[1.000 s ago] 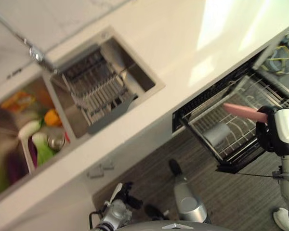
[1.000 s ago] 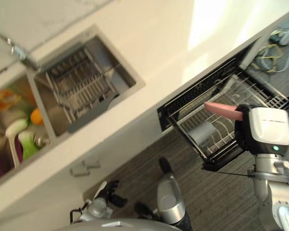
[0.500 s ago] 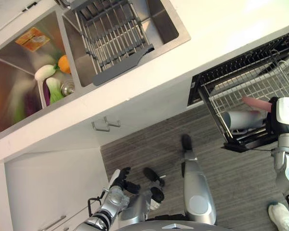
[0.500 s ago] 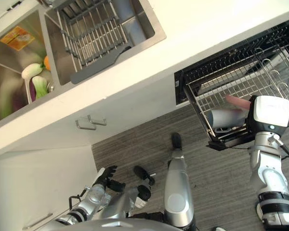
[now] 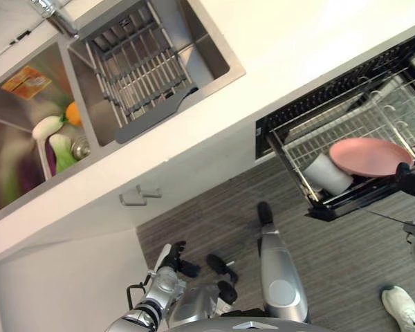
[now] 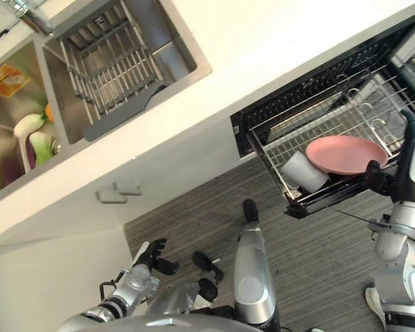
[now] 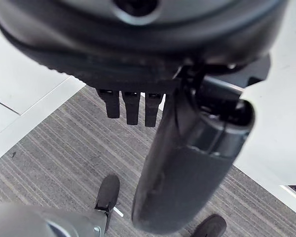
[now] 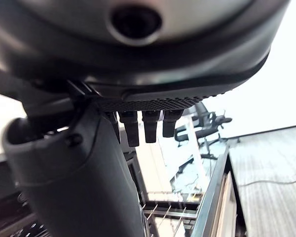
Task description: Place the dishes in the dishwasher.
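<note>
One pink plate (image 5: 371, 156) lies flat in the pulled-out dishwasher rack (image 5: 311, 138), and one pale cup (image 5: 327, 173) lies on its side just beside it, nearer the rack's front corner. The right robot hand (image 6: 377, 177) sits at the plate's outer rim by the rack's front edge; from the head views I cannot tell whether it grips the plate or merely rests against it. Its own wrist view shows the fingers (image 8: 145, 126) reaching straight out and the thumb (image 8: 74, 177) standing apart, with nothing between them, and rack wires past them.

The left robot hand (image 5: 174, 259) hangs low over the striped floor (image 5: 207, 214), well apart from the bench (image 5: 263, 62); its wrist view shows straight fingers (image 7: 130, 106) and a relaxed thumb (image 7: 187, 163), holding nothing.

The bench carries a sink with two basins. One basin holds a single wire drying rack (image 5: 135, 66) with a grey handle. The other holds one orange fruit (image 5: 72, 113), two pale green-and-white vegetables (image 5: 55, 138), one small metal piece (image 5: 79, 146) and one yellow packet (image 5: 26, 81).

The rack juts out over the floor beyond the bench front. On the floor between the rack and the left robot hand stands my own silver leg with its black foot. A drawer handle (image 5: 140, 196) sits on the cabinet front under the sink.
</note>
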Available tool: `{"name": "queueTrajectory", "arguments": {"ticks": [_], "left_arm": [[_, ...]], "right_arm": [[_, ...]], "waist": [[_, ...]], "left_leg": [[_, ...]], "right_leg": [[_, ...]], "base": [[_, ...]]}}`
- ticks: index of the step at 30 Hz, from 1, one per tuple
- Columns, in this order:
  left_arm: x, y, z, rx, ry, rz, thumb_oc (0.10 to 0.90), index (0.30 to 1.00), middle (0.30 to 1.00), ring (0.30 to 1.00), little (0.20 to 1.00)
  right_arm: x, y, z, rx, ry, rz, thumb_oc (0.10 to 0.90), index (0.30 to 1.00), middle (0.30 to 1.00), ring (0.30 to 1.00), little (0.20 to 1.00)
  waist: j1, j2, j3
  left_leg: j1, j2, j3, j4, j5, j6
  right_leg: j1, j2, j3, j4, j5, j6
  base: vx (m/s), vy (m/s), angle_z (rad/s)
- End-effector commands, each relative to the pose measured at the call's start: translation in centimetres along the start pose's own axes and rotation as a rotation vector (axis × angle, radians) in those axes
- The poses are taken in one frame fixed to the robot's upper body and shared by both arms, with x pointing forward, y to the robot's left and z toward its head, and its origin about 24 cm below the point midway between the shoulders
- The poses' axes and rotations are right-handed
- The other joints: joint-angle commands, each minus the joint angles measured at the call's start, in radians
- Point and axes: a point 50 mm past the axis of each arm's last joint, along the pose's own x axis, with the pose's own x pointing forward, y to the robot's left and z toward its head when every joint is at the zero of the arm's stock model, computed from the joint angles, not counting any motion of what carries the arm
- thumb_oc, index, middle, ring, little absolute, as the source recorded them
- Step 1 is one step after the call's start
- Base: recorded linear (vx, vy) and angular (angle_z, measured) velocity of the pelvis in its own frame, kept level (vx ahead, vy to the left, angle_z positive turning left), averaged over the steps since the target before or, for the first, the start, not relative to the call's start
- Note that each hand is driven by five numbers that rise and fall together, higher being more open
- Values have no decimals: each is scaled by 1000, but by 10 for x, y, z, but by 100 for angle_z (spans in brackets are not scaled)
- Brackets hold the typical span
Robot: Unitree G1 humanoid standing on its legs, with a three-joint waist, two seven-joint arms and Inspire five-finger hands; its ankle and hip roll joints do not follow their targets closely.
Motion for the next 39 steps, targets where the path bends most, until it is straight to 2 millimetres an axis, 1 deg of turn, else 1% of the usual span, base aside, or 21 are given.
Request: {"name": "queueTrajectory", "arguments": {"ticks": [1, 5, 7, 8, 9, 10, 12, 13, 16, 18, 19, 20, 22, 24, 26, 30, 32, 34, 35, 37, 39], "left_arm": [[-6, 23, -44, 48, 135, 61, 800, 900, 900, 900, 900], [-5, 24, -43, 63, 134, 55, 800, 900, 900, 900, 900], [-3, 24, -38, 72, 119, 49, 800, 900, 900, 900, 900], [-2, 24, -35, 76, 110, 48, 800, 900, 900, 900, 900], [-2, 24, -32, 86, 98, 41, 800, 900, 900, 900, 900], [-2, 24, -32, 85, 98, 42, 800, 900, 900, 900, 900], [-1, 23, -29, 110, 73, 20, 800, 900, 900, 900, 900], [-1, 21, -27, 124, 55, 4, 800, 900, 900, 900, 900], [-2, 18, -26, 114, 42, -8, 800, 900, 900, 900, 900], [-2, 18, -26, 118, 40, -8, 800, 900, 900, 900, 900], [-4, 17, -29, 125, 42, -8, 800, 900, 900, 900, 900], [-4, 16, -30, 123, 43, -10, 800, 900, 900, 900, 900], [-5, 16, -32, 122, 45, -12, 800, 900, 900, 900, 900], [-8, 13, -39, 86, 68, -36, 800, 900, 900, 900, 900], [-9, 11, -39, 86, 58, -79, 800, 900, 900, 900, 900], [-10, 8, -42, 11, 74, -106, 800, 900, 900, 900, 900], [-9, 9, -40, -71, 77, -115, 800, 900, 900, 900, 900], [-9, 7, -37, -74, 67, -127, 800, 900, 900, 900, 900], [-9, 7, -38, -73, 67, -128, 800, 900, 900, 900, 900], [-10, 2, -38, -85, 65, -156, 800, 900, 900, 900, 900], [-11, 2, -39, -91, 70, -155, 800, 900, 900, 900, 900]], "right_arm": [[1, -27, -13, 56, 72, -177, 800, 900, 900, 900, 900], [-25, -9, -41, 15, 218, -55, 800, 900, 900, 900, 900], [-39, 8, -48, 94, 300, 15, 800, 900, 900, 900, 900], [-45, 17, -51, 149, 345, 34, 577, 566, 566, 566, 566], [-49, 29, -53, 189, 381, 70, 400, 300, 300, 300, 300], [-48, 29, -53, 191, 380, 69, 400, 300, 300, 300, 300], [-50, 54, -55, 157, 395, 178, 400, 300, 300, 300, 300], [-34, 65, -43, 186, 370, 176, 400, 300, 300, 300, 300], [-1, 71, -20, 215, 279, 151, 400, 300, 300, 300, 300], [8, 70, -13, 211, 244, 144, 400, 300, 300, 300, 300], [25, 69, 3, 188, 166, 124, 400, 300, 300, 300, 300], [31, 68, 9, 190, 135, 117, 400, 300, 300, 300, 300], [37, 65, 12, 183, 118, 110, 400, 300, 300, 300, 300], [58, 58, 21, 184, 91, 69, 400, 300, 300, 300, 300], [82, 51, 32, 174, 55, 51, 400, 300, 300, 300, 300], [99, 51, 43, 170, 30, 78, 400, 300, 300, 300, 300], [102, 59, 40, 145, 49, 139, 508, 462, 462, 462, 462], [98, 62, 36, 129, 57, 159, 800, 900, 900, 900, 900], [98, 62, 36, 129, 58, 159, 800, 900, 900, 900, 900], [80, 78, 20, 126, 120, 232, 800, 900, 900, 900, 900], [73, 84, 16, 139, 141, 258, 800, 900, 900, 900, 900]], "waist": [[-2, -114, -101], [-8, -112, -102], [-9, -105, -94], [-9, -101, -89], [-5, -95, -85], [-7, -96, -84], [8, -73, -75], [26, -46, -70], [58, -7, -64], [65, 1, -65], [97, 19, -75], [106, 25, -79], [117, 30, -82], [166, 48, -97], [187, 60, -100], [214, 65, -106], [245, 63, -116], [254, 61, -124], [253, 61, -124], [267, 56, -132], [265, 52, -133]], "left_leg": [[-8, 35, -15, 74, -3, -33], [-14, 37, -26, 76, -2, -34], [-24, 35, -38, 79, -1, -34], [-29, 33, -44, 80, -1, -34], [-34, 30, -51, 82, 0, -33], [-35, 30, -51, 82, 0, -32], [-46, 25, -66, 86, 1, -31], [-53, 17, -79, 86, 2, -30], [-58, 5, -98, 87, 4, -29], [-59, 3, -104, 85, 5, -30], [-62, -3, -127, 79, 11, -31], [-64, -6, -142, 76, 14, -32], [-67, -6, -155, 76, 18, -33], [-83, -13, -214, 75, 29, -37], [-91, -9, -245, 73, 42, -41], [-83, -5, -263, 70, 49, -47], [-80, 3, -283, 68, 57, -55], [-86, 7, -302, 65, 65, -56], [-86, 7, -305, 65, 66, -56], [-84, 13, -323, 54, 74, -60], [-82, 15, -328, 50, 77, -62]], "right_leg": [[149, -111, 11, -156, 25, 141], [141, -104, 16, -144, 15, 133], [136, -106, 19, -138, 11, 129], [134, -108, 19, -135, 11, 128], [131, -109, 20, -132, 10, 126], [131, -110, 19, -131, 9, 126], [125, -114, 19, -123, 6, 123], [126, -120, 16, -123, 5, 122], [135, -134, 7, -128, 6, 122], [141, -137, 2, -131, 5, 121], [157, -144, -14, -138, 2, 119], [166, -148, -25, -141, 0, 118], [174, -151, -36, -143, -3, 116], [205, -166, -90, -144, -12, 112], [230, -175, -131, -148, -12, 107], [266, -181, -170, -155, -16, 105], [299, -184, -210, -162, -28, 103], [306, -184, -233, -162, -29, 98], [308, -184, -237, -162, -30, 98], [333, -183, -272, -166, -35, 98], [342, -182, -284, -170, -35, 98]], "base": [[-11, -5, -21], [-36, -16, -9], [-71, -12, 5], [-78, -1, 9], [-51, 2, 10], [-48, 8, 14], [-57, 25, 13], [-56, 51, 9], [-26, 28, 16], [-10, -27, 28], [-15, -75, 23], [-12, -66, 16], [-24, -65, 55], [-61, -155, 49], [-31, -98, 89], [0, -47, 66], [1, -75, 20], [-5, -67, 46], [11, -70, 51], [19, -59, 40], [12, -24, 54]]}}
